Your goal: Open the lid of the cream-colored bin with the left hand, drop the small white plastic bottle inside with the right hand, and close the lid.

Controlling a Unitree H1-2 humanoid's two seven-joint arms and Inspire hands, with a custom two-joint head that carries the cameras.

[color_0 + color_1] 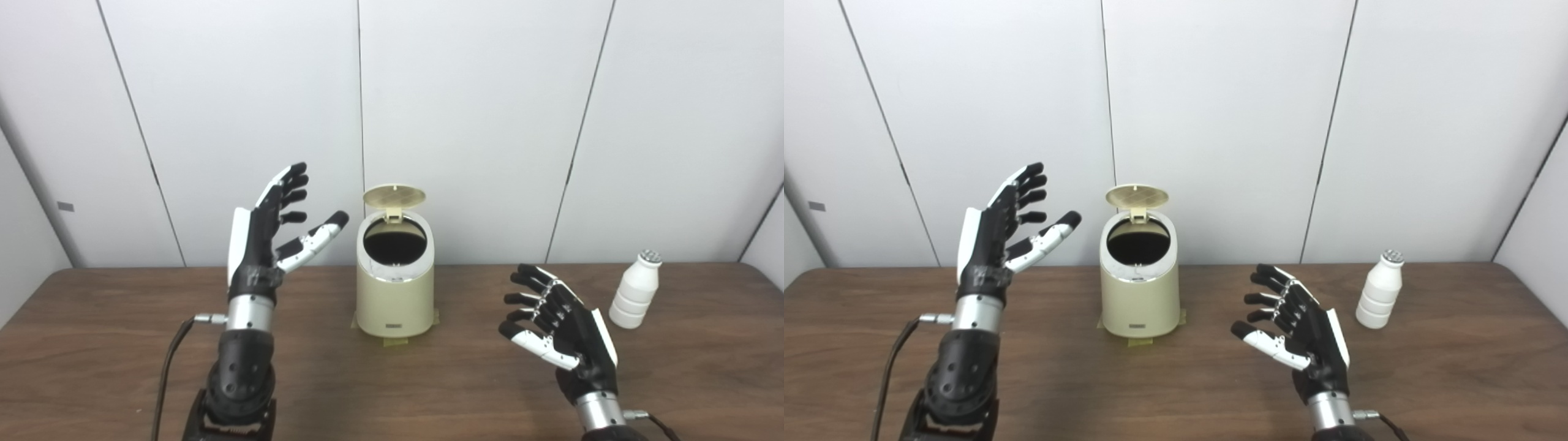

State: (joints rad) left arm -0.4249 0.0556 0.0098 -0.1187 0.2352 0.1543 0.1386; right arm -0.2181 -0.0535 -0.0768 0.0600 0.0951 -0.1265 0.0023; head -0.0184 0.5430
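A cream-colored bin stands at the middle of the brown table. Its round lid is flipped up at the back and the dark opening shows. A small white plastic bottle stands upright on the table at the right. My left hand is open and raised, fingers up, just left of the bin and apart from it. My right hand is open and empty, low over the table between the bin and the bottle, touching neither.
The table runs to a white panelled wall at the back. Tape strips show under the bin's base. A cable hangs from my left wrist.
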